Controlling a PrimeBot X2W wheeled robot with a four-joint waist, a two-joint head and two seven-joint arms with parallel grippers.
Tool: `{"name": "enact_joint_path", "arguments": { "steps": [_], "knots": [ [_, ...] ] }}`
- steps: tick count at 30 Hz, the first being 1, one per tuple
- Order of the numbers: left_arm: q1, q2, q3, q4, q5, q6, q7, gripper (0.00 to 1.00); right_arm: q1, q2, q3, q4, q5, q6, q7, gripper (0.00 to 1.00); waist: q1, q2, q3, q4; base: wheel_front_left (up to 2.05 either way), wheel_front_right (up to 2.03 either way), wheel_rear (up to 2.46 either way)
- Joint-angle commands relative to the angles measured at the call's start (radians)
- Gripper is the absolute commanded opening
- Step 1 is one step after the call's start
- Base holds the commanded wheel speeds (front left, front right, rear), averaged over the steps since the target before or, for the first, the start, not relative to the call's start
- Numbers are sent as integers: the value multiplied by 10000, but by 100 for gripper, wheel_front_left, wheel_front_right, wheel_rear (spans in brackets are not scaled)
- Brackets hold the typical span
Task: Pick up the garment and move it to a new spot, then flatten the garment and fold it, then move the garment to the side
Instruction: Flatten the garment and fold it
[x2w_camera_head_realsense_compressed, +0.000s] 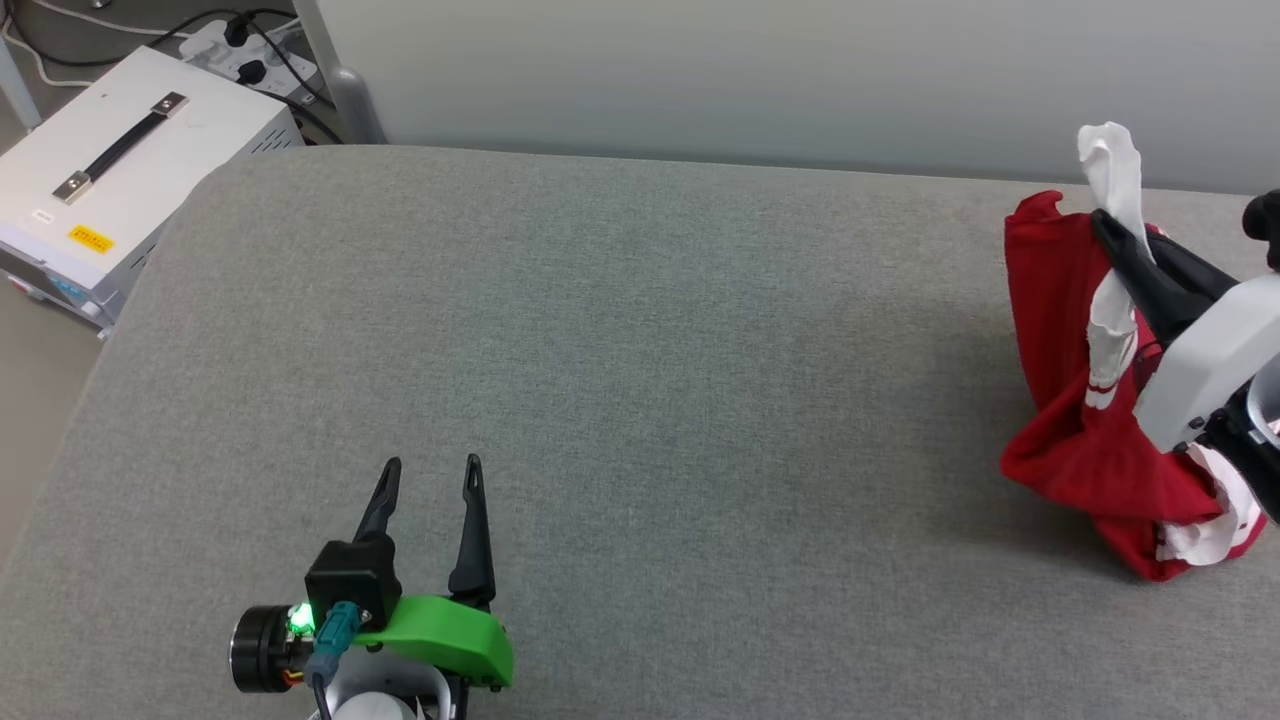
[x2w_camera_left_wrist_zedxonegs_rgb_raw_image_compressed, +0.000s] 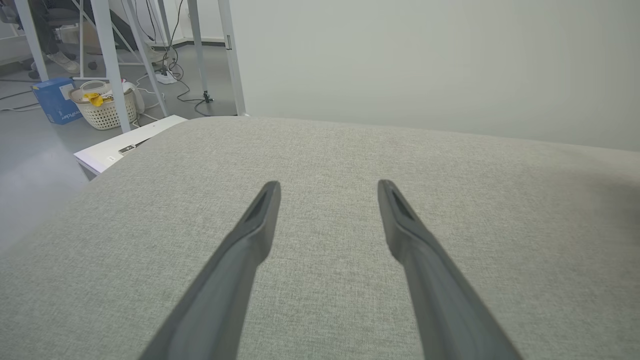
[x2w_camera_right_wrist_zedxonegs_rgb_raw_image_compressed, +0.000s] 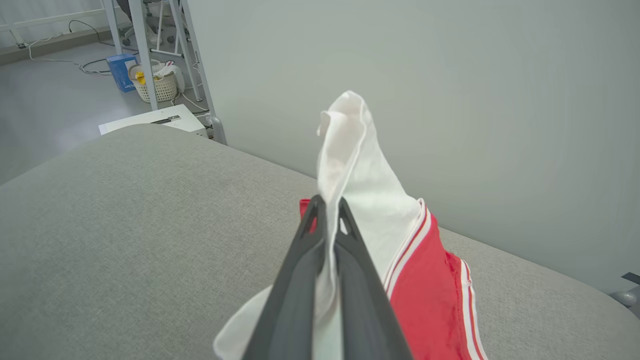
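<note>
There is one garment (x2w_camera_head_realsense_compressed: 1060, 400), a red T-shirt with white sleeves and striped trim. It hangs bunched at the counter's (x2w_camera_head_realsense_compressed: 640, 400) right edge, nearer the far right corner, and its lowest folds seem to reach the grey surface. One white sleeve is pinched in the right gripper (x2w_camera_head_realsense_compressed: 1100, 222): its jaws are pressed together on the cloth. The sleeve end stands up past the tips, while the red body droops below and beside them. The right wrist view shows the same hold, with the white fabric running between the two dark fingers of the right gripper (x2w_camera_right_wrist_zedxonegs_rgb_raw_image_compressed: 327, 202) and the striped seam of the garment (x2w_camera_right_wrist_zedxonegs_rgb_raw_image_compressed: 425, 280) just to one side.

The second of the two grippers, the left gripper (x2w_camera_head_realsense_compressed: 432, 464), sits near the counter's near edge toward its left side, well apart from the shirt. Its jaws are spread wide with nothing between them, as the left wrist view confirms (x2w_camera_left_wrist_zedxonegs_rgb_raw_image_compressed: 328, 184).

Off the far left corner stands one white box (x2w_camera_head_realsense_compressed: 130, 170) with a black handle. On the floor beyond it are one pale basket (x2w_camera_left_wrist_zedxonegs_rgb_raw_image_compressed: 102, 107) and one blue carton (x2w_camera_left_wrist_zedxonegs_rgb_raw_image_compressed: 55, 100).
</note>
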Motion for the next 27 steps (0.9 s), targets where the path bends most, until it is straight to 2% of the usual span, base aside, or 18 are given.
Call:
{"name": "enact_joint_path", "arguments": {
  "steps": [1, 5, 11, 19, 27],
  "knots": [
    [100, -36, -23, -66, 27, -25, -57, 100, 97, 194, -9, -288, -160, 0, 157, 0, 0, 49, 96, 142, 0, 0, 0],
    [-58, -36, -123, -114, -46, 1, -57, 100, -250, 602, 413, -588, -465, 0, 511, 0, 0, 49, 320, 431, 0, 0, 0],
    [-316, -36, -226, -142, -152, 77, -57, 100, -1376, 1220, 2116, 143, -369, 0, 598, 0, 0, 49, 736, 906, 0, 0, 0],
    [-590, -36, -372, -163, -353, 174, -57, 100, -3132, 2530, 5263, 2570, -382, 0, -51, 0, 0, 49, 1300, 1343, 0, 0, 0],
    [-845, -36, -491, -171, -475, 265, -57, 100, -3552, 3733, 8332, 5544, -151, 0, -582, 0, 0, 49, 1718, 1552, 0, 0, 0]
  ]
}}
